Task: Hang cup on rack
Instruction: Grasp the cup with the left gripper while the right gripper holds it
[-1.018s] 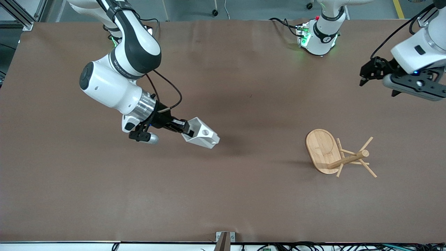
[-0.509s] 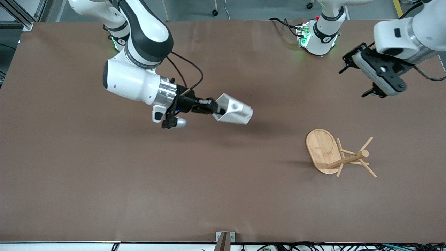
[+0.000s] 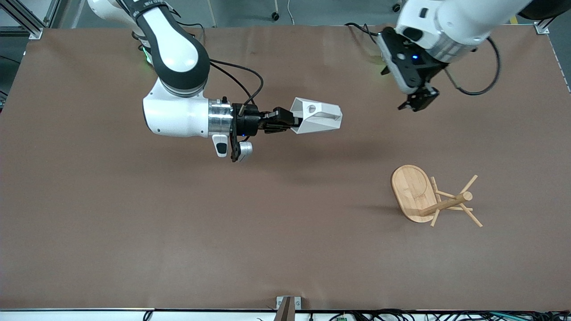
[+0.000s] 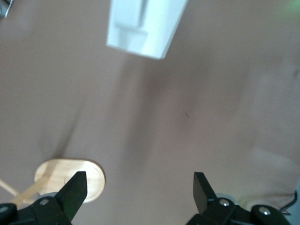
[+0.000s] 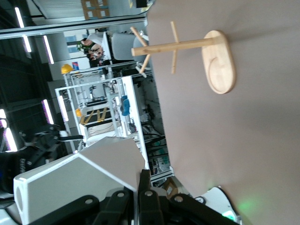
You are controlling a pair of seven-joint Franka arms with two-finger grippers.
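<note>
White and faceted, the cup (image 3: 317, 117) hangs above the middle of the brown tabletop (image 3: 134, 232), pinched in the right tool (image 3: 290, 123). The left tool (image 3: 418, 101) hovers above the tabletop, fingers spread wide, holding nothing. The bamboo rack (image 3: 430, 199) stands nearer the front camera, toward the left arm's end.

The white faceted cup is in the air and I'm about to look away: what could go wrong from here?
1. The right gripper is shut on only one end of the white faceted cup, which sticks out sideways over the brown table; it could twist or slip.
2. The light bamboo rack has thin angled pegs, so a small misalignment of the handle hole could knock it.
3. The open left gripper hangs close to the cup's likely path; the arms might collide.
</note>
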